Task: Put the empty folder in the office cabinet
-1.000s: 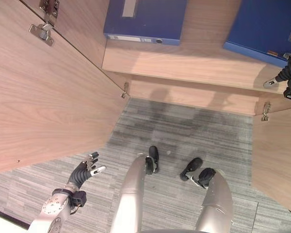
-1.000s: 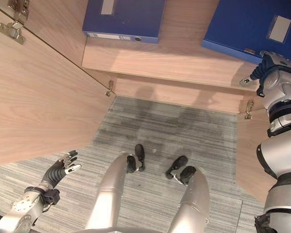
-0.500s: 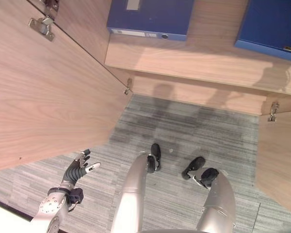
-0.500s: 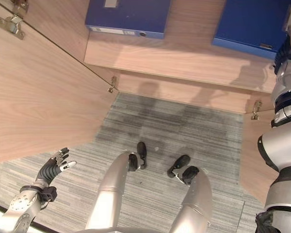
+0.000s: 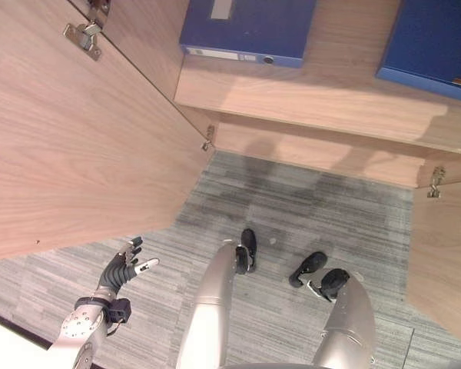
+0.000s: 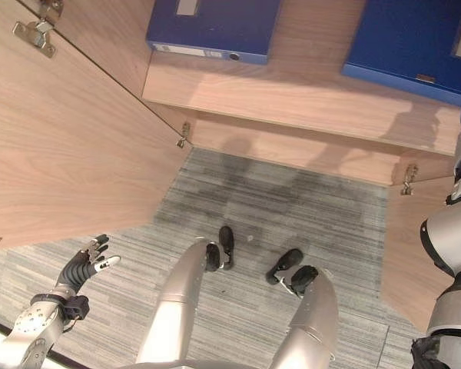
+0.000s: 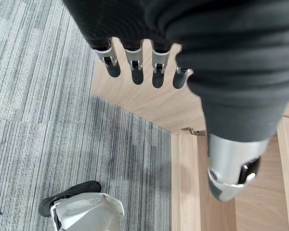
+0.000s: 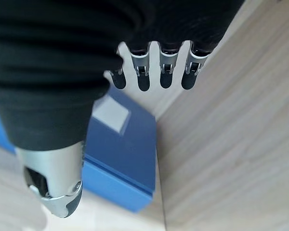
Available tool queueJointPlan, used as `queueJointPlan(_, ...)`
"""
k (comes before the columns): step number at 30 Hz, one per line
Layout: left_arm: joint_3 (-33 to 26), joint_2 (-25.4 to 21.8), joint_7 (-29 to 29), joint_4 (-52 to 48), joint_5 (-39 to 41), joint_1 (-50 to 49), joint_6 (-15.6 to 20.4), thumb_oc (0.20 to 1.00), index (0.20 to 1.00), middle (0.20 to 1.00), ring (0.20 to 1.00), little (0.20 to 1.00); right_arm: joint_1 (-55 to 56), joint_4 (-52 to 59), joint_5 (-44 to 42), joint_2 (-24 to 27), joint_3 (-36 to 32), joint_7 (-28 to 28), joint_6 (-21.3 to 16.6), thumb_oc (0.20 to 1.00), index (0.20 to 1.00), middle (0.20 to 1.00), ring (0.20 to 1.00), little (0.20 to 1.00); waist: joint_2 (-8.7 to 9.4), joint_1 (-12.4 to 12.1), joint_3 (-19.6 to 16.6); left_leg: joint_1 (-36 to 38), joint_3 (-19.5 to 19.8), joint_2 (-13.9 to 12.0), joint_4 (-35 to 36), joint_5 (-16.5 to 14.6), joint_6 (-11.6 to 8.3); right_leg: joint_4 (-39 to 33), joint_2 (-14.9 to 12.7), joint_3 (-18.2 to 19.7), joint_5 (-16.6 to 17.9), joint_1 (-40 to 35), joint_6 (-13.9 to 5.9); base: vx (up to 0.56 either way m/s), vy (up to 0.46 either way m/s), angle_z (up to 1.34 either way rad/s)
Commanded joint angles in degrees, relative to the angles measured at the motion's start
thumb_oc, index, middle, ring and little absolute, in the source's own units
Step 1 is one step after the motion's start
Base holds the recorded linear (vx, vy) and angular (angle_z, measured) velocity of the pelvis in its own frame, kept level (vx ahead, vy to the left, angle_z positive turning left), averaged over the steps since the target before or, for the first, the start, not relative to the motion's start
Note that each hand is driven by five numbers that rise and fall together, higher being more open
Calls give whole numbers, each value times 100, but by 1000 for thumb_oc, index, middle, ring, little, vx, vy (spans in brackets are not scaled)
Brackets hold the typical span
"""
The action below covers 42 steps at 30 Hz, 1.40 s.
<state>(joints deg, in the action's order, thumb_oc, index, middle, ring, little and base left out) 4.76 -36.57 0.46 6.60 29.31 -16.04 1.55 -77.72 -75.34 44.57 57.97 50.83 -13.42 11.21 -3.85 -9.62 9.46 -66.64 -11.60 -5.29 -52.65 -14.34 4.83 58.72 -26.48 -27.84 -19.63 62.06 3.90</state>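
Left eye view shows 2 blue folders flat on the cabinet shelf: the left folder near its left end, the right folder at its right end. The left door stands open beside the left hand, which hangs over the grey carpet, fingers relaxed and empty. The right hand hangs above the right folder, fingers straight, holding nothing.

Grey striped carpet covers the floor before a light wood-grain cabinet, whose left door stands swung open on metal hinges, the right door open too.
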Motion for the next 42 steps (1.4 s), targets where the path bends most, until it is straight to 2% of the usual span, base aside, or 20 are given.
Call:
queueJointPlan(1,-210,49,170,-72,-236,19,252,1000,1000,1000,1000,1000,59,221,417,159,-136,-778,527,1000,1000,1000,1000,1000,-104,-168,132,47,191,-390,459,45,-476,-260,-42,139,-351,-350,-563,0,0,0)
queueJointPlan(5,-10,-8,249,80,-374,196,351,1000,1000,1000,1000,1000,276,787,746,3,-674,-1708,996,1000,1000,1000,1000,1000,-151,-180,115,244,194,-364,623,94,-453,-409,0,161,-291,-528,-604,-8,-4,0)
queueJointPlan(13,169,-144,156,182,-418,383,397,1000,1000,1000,1000,1000,625,1238,691,-245,-1162,-2314,1028,1000,1000,1000,1000,1000,-204,-216,74,722,209,-314,960,195,-429,-666,35,164,-177,-964,-696,0,0,0)
queueJointPlan(18,261,-182,118,245,-494,499,399,1000,1000,1000,1000,1000,1078,1683,797,-465,-1458,-2374,916,1000,1000,1000,1000,1000,-185,-161,91,1150,217,-254,1118,220,-425,-815,60,184,-100,-1362,-766,0,0,0)
queueJointPlan(25,374,-174,73,128,-431,547,399,1000,1000,1000,1000,1000,1589,1613,519,-912,-1669,-2310,648,1000,1000,1000,1000,1000,-171,-106,115,1506,252,-247,1108,185,-425,-887,112,228,-85,-1724,-782,0,0,0)
queueJointPlan(29,500,-67,91,-52,-430,543,415,1000,1000,1000,1000,1000,2462,1566,602,-1653,-1868,-2334,600,1000,1000,1000,1000,1000,-182,2,127,1749,239,-310,1034,123,-422,-987,191,214,-32,-2011,-819,-46,51,0)
queueJointPlan(31,589,33,124,-44,-483,568,430,1000,1000,1000,1000,1000,2940,1506,840,-2090,-1718,-2214,550,1000,1000,1000,1000,1000,-112,88,129,2072,209,-331,1101,88,-406,-1123,297,253,49,-2281,-875,-30,70,-6)
queueJointPlan(32,589,33,124,-44,-483,568,430,1000,1000,1000,1000,1000,2940,1506,840,-2090,-1718,-2214,550,1000,1000,1000,1000,1000,-112,88,129,2072,209,-331,1101,88,-406,-1123,297,253,49,-2281,-875,-8,59,-11)
queueJointPlan(34,705,125,151,-9,-487,656,423,1000,1000,1000,1000,1000,3273,1198,902,-2466,-1587,-2077,550,1000,1000,1000,1000,1000,-9,151,178,2611,209,-303,1403,145,-408,-1460,454,252,216,-2857,-974,2,43,-15)
queueJointPlan(37,803,270,237,27,-410,790,407,1000,1000,1000,1000,1000,3749,536,640,-3179,-1597,-1888,502,1000,1000,1000,1000,1000,160,225,200,3551,189,-246,2175,390,-457,-2193,693,161,507,-3820,-1097,58,7,-13)
queueJointPlan(41,774,425,310,105,-412,797,321,1000,1000,1000,1000,1000,4379,359,618,-3871,-1566,-1496,429,1000,1000,1000,1000,1000,297,423,16,4566,123,-281,3266,842,-598,-3251,1047,45,844,-4758,-1193,80,-45,-17)
queueJointPlan(42,773,421,310,104,-413,788,322,1000,1000,1000,1000,1000,4386,360,618,-3877,-1564,-1495,431,1000,1000,1000,1000,1000,299,425,32,4617,121,-279,3318,870,-604,-3294,1061,38,864,-4804,-1190,95,-101,-10)
